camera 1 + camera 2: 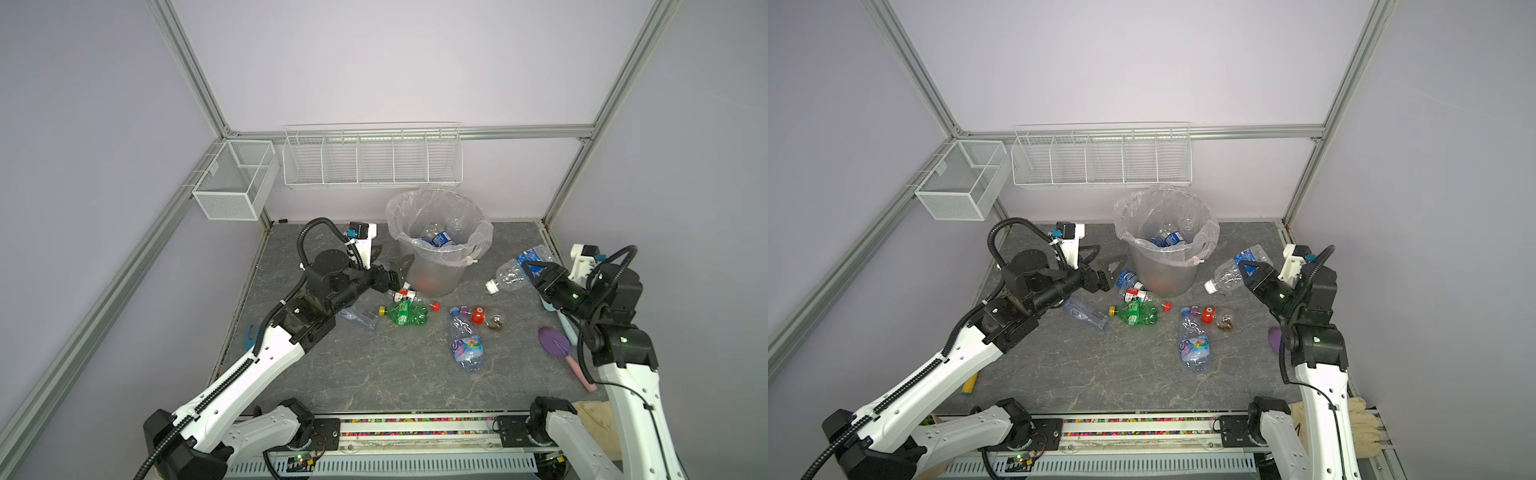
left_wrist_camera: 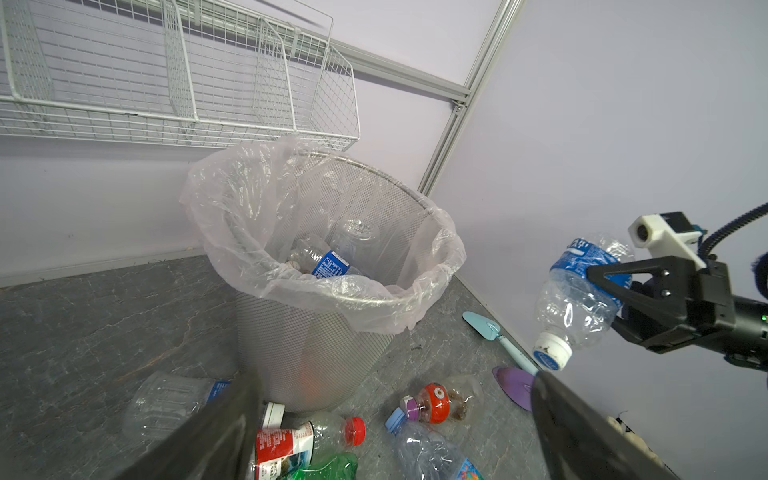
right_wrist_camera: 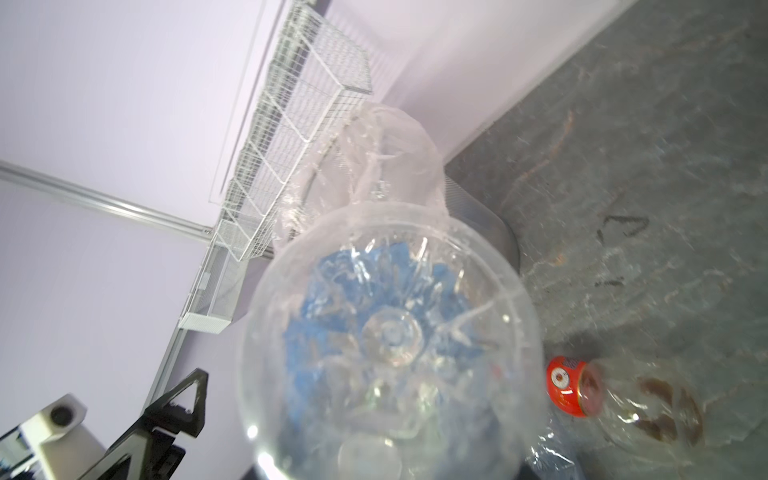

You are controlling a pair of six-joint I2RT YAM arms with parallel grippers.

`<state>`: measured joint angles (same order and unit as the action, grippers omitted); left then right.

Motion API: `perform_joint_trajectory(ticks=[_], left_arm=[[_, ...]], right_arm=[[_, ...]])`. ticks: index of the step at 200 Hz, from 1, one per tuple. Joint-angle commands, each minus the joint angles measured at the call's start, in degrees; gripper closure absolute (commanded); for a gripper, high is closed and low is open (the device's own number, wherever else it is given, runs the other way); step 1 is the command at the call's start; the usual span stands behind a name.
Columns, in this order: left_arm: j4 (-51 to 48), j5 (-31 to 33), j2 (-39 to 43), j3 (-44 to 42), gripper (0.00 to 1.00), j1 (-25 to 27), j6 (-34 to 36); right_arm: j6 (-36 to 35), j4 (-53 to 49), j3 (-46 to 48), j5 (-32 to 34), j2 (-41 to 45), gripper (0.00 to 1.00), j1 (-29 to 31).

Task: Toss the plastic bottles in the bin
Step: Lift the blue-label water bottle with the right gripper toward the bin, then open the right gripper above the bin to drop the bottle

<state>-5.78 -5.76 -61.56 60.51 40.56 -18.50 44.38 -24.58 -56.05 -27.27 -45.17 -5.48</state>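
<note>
The bin (image 1: 432, 278) (image 1: 1163, 276) (image 2: 316, 345) stands at the back of the table with blue-labelled plastic bottles (image 1: 438, 239) inside. My right gripper (image 1: 530, 270) (image 1: 1246, 272) (image 2: 602, 297) is shut on a blue-labelled bottle (image 1: 513, 272) (image 1: 1227, 276) (image 2: 577, 299) (image 3: 390, 332), held in the air right of the bin, cap down. My left gripper (image 1: 397, 254) (image 1: 1113, 253) (image 2: 395, 399) hangs open at the bin's left side, above a red-labelled bottle (image 1: 405, 296) (image 2: 299, 440). A green bottle (image 1: 405, 313), a multicoloured-label bottle (image 1: 467, 343) and a small red-labelled one (image 1: 480, 315) (image 3: 573, 386) lie in front.
Two more clear bottles lie left of the bin (image 1: 1086, 313) (image 1: 1125, 278). White wire baskets (image 1: 372, 156) (image 1: 235, 180) hang on the back wall. A purple scoop (image 1: 555, 340) and a pale blue scoop (image 2: 490, 328) lie by the right edge, a yellow object (image 1: 970, 384) at the left edge.
</note>
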Motion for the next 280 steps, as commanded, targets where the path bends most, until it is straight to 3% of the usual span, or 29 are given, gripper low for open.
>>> perform_joint_trajectory(ticks=[1, 85, 203, 242, 280], left_arm=[[1.2, 1.1, 1.6, -1.7, 0.01, 0.3, -1.6], [1.8, 2.5, 5.1, -8.8, 0.01, 0.3, -5.4], [-0.6, 5.3, 11.7, -15.0, 0.01, 0.3, -7.7], [-1.7, 5.8, 13.8, -17.0, 0.00, 0.3, -8.6], [-2.6, 6.4, 15.8, -17.6, 0.01, 0.3, -8.9]], right_arm=[[-4.8, 4.5, -1.1, -3.6, 1.0, 0.94, 1.8], [-13.4, 5.7, -10.5, -3.9, 1.2, 0.94, 6.9], [-19.9, 5.3, -23.4, 2.5, -1.9, 0.94, 9.7], [-20.5, 6.4, -29.1, 3.9, -8.1, 0.94, 10.3], [-23.5, -3.1, -44.3, 6.5, -22.6, 0.93, 15.0]])
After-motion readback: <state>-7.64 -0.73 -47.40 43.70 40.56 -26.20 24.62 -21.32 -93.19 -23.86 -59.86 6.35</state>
